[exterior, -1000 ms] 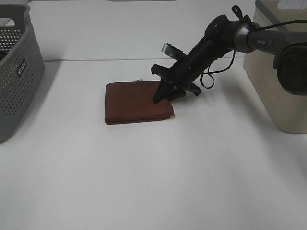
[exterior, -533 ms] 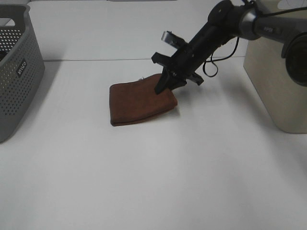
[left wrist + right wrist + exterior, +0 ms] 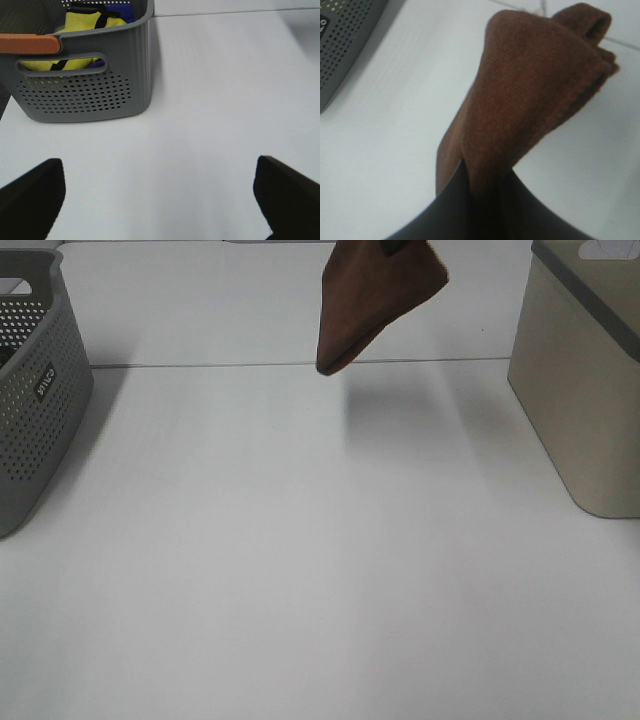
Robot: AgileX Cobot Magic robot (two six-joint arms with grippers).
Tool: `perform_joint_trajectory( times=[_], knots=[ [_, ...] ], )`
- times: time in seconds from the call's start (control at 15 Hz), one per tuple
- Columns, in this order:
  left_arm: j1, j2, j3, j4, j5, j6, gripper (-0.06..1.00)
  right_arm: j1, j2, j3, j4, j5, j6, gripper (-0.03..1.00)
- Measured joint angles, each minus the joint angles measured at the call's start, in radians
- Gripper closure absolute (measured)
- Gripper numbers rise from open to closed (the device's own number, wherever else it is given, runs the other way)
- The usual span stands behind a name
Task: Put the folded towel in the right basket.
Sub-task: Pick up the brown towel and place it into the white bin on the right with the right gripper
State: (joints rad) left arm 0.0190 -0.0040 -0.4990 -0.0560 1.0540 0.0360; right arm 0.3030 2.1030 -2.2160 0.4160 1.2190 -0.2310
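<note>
The folded towel [image 3: 375,295] is hanging in the air above the far edge of the worktop [image 3: 300,570], right of middle, touching nothing below it; its shadow [image 3: 400,400] is falling on the surface underneath. The right gripper [image 3: 480,200] is clamping down on the towel, pinching one edge between its dark fingers [image 3: 445,210], so the cloth is drooping in a folded wedge rather than spreading out; pinching the edge is probably keeping the layers together for the carry. In the high view the arm itself is almost wholly out of frame. The right basket [image 3: 585,390], beige, is sitting at the right edge of the worktop toward the far corner, well apart from the towel, so the towel is not yet in it; I am judging the job as mid-carry, with a sideways move and then a release over the basket opening coming next. The height is looking enough to clear the basket rim. The left gripper [image 3: 160,200] is hovering with fingers spread wide and nothing between them, idling near the grey basket [image 3: 40,390] at the left edge, which is holding a yellow item [image 3: 85,37]; it is staying out of the carry path.
</note>
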Motion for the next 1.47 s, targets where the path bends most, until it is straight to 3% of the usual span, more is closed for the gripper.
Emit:
perform_joint_trajectory(
  times=[0.2, 0.47, 0.8, 0.93, 1.33, 1.47],
  knots=[
    [0.000, 0.000, 0.000, 0.000, 0.000, 0.000, -0.03, -0.023, -0.107, -0.001, -0.156, 0.003, 0.067, 0.88],
    [0.000, 0.000, 0.000, 0.000, 0.000, 0.000, -0.03, -0.146, -0.187, 0.013, -0.178, 0.003, 0.086, 0.88],
    [0.000, 0.000, 0.000, 0.000, 0.000, 0.000, -0.03, -0.394, -0.304, 0.183, -0.190, 0.003, 0.086, 0.88],
    [0.000, 0.000, 0.000, 0.000, 0.000, 0.000, -0.03, -0.448, -0.301, 0.246, -0.215, 0.002, 0.086, 0.88],
    [0.000, 0.000, 0.000, 0.000, 0.000, 0.000, -0.03, -0.450, -0.178, 0.263, -0.336, -0.049, 0.123, 0.88],
    [0.000, 0.000, 0.000, 0.000, 0.000, 0.000, -0.03, -0.450, -0.122, 0.264, -0.350, -0.058, 0.154, 0.80]
  ],
)
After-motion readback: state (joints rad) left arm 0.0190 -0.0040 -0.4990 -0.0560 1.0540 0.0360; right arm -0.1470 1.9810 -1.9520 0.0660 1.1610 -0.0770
